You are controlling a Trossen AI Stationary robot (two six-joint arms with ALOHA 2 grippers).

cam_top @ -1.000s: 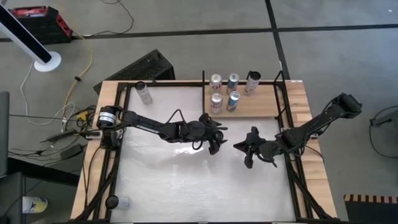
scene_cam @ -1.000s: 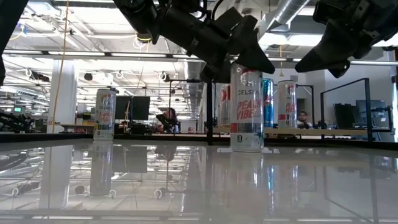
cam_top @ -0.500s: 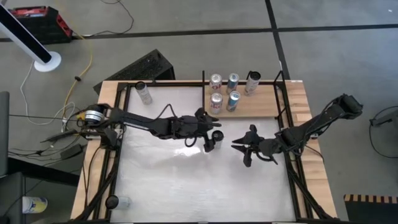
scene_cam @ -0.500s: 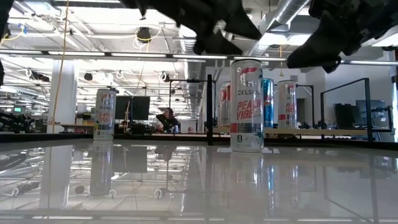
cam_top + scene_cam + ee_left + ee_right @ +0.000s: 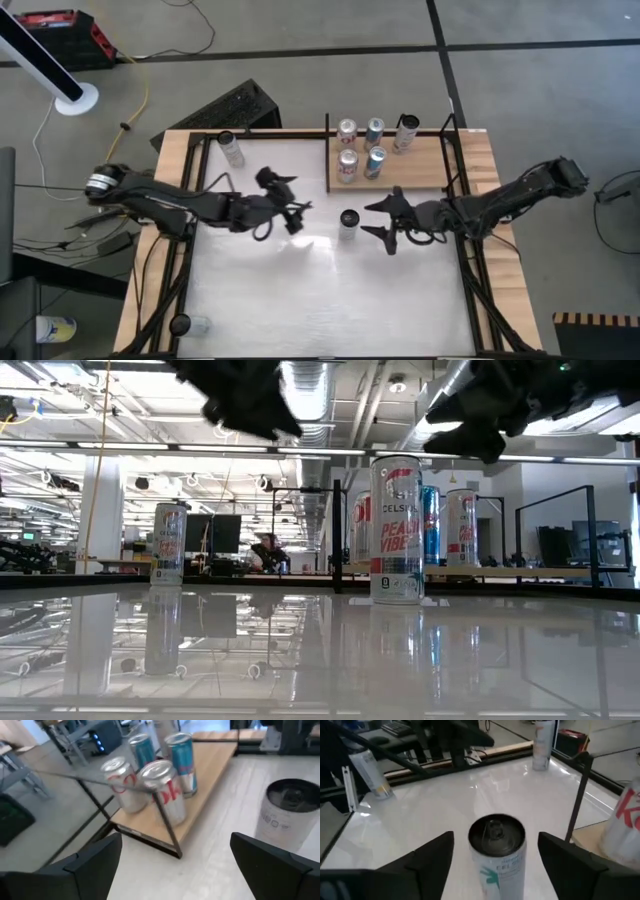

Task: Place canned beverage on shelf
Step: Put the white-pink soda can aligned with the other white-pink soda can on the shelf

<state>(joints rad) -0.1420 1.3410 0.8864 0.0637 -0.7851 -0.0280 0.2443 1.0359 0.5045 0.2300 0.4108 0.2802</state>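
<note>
A white Celsius can (image 5: 347, 223) stands upright and free on the white tabletop (image 5: 300, 300) at the centre of the overhead frame, just below the wooden shelf (image 5: 420, 168) at upper right. The shelf carries five upright cans: two in the nearer row, three behind. The right gripper (image 5: 379, 219), fingers spread, sits just right of the Celsius can without touching it; its wrist camera looks down on the can's dark lid between two parted fingers (image 5: 432, 856). The left gripper (image 5: 293, 204), also released and holding nothing, hangs left of centre, well apart from the can. One more can (image 5: 232, 150) stands at the table's upper left corner, and another (image 5: 198, 325) stands at the lower left edge. The table-level view alone reads the can's "Peach Vibe" label and shows a seated person (image 5: 268, 552) in the room behind. The left wrist view alone shows the shelf's black rail (image 5: 167, 822) crossing a red-lettered can (image 5: 162, 787).
</note>
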